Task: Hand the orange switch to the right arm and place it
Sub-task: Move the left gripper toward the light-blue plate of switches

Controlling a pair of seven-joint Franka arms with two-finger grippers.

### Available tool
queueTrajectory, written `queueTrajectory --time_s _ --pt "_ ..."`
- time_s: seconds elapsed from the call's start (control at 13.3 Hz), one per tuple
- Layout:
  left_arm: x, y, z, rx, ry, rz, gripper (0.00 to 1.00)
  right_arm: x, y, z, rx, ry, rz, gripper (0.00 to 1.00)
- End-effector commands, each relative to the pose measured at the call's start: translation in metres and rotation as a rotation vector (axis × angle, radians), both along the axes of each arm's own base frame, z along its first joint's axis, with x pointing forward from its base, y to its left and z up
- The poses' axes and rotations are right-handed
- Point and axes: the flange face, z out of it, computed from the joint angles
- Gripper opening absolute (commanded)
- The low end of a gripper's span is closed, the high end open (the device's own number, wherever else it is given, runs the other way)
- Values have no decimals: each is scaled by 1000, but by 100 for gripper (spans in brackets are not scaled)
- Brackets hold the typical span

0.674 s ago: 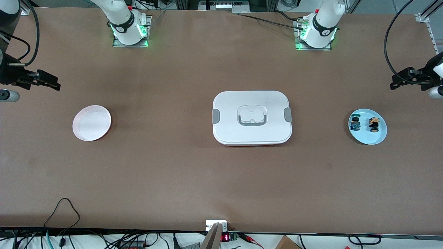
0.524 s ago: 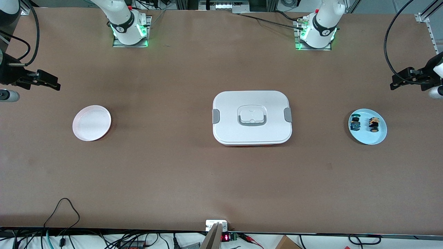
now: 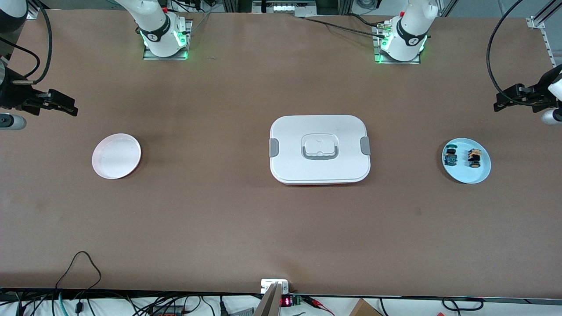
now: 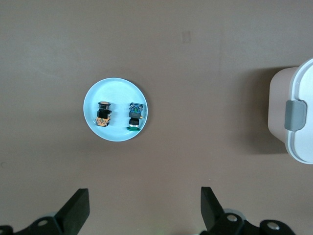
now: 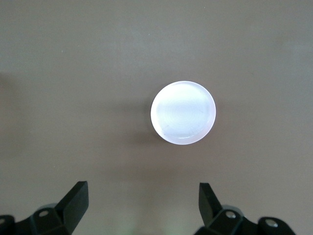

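**Both grippers up and wide open, orange switch on blue plate**

Orange switch lies on its side on the light blue plate, at the left arm's end of the table. In the left wrist view the same orange switch shows a black body with yellow-orange parts, cap end pointing away from the gripper. Blue-green switch lies just beside it on the same plate, on the side toward the table's middle; the two are close but apart. Nothing touches either switch.

Left gripper hangs in the air at the left arm's end of the table, over bare tabletop near the plate. Jaws stand wide apart, nothing between them; the left wrist view shows both fingertips with the plate well clear of them.

Right gripper hangs in the air at the right arm's end, over bare tabletop near the pink-white plate. Jaws wide apart, empty; the right wrist view shows fingertips with that plate between and ahead of them, nothing on it.

White lidded box sits mid-table between the two plates, lid on, grey latches at both short ends, handle recess on top. Table is brown.
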Motion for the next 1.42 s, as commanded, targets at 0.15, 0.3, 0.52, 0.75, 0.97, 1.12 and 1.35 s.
queueTrajectory --time_s 0.15,0.3,0.52,0.75,0.97,1.12,1.35 --pt "-1 6 -5 -1 81 -3 100 0 0 7 -11 -10 3 100" --pt "-9 3 -19 -12 154 -9 100 -1 0 6 -9 -2 3 100" --pt "-8 10 -37 -49 177 -163 100 1 0 6 -11 -10 3 100" --pt "0 45 -70 -103 169 -386 100 1 0 5 -13 -8 3 100" --pt "10 72 -111 -161 212 -624 100 1 1 5 -11 -10 5 100" --pt "7 88 -140 -211 240 -751 100 1 3 5 -11 -8 8 100" --pt "10 108 -178 -255 220 -939 100 1 2 5 -12 -10 9 100"
